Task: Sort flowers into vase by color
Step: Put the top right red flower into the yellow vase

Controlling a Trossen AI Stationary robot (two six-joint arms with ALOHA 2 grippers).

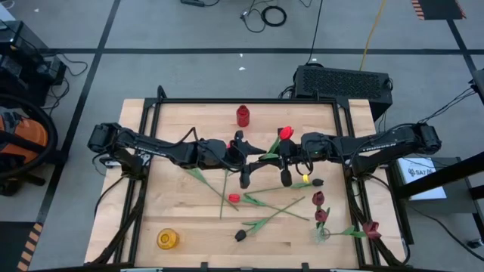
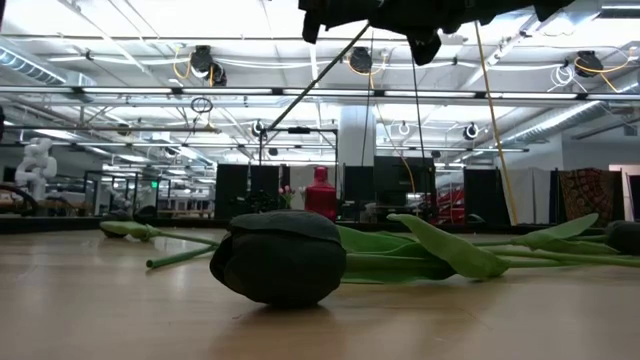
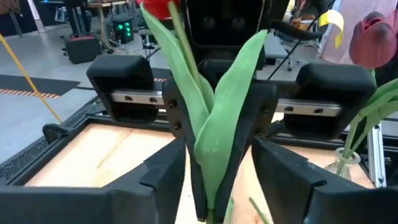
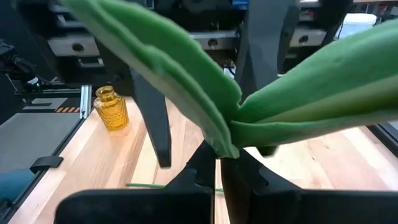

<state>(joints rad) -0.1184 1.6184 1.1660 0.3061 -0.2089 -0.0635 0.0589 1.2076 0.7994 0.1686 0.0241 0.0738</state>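
Pinching a red tulip (image 1: pixel 286 134) low on its stem, the right gripper (image 4: pixel 217 171) holds it above the middle of the table (image 1: pixel 189 227), its fingers pressed together just below where the leaves fork. The left gripper (image 3: pixel 217 186) faces it from the left with its fingers spread, one to each side of the leaves and gripping nothing. That pairing looks like a hand-over, or a re-grip to straighten the stem, since a flower held this low and tilted would be awkward to drop into a narrow neck. The likely goal is the red vase (image 1: pixel 243 115), which stands just beyond the grippers on the far side and matches the head's colour. A yellow vase (image 1: pixel 167 239) stands at the near left corner, well apart. A clear vase (image 1: pixel 323 234) stands at the near right with maroon tulips (image 1: pixel 318 199) at it. Loose flowers lie on the wood below and nearer than the grippers: another red one (image 1: pixel 234 198), a black tulip (image 1: pixel 240 236) and a second dark head (image 1: pixel 318 182) to the right, their stems crossing. Nothing stands between the held flower and the red vase. The wide leaves fill the gap between the left fingers, so a closing grip may catch leaf rather than stem.
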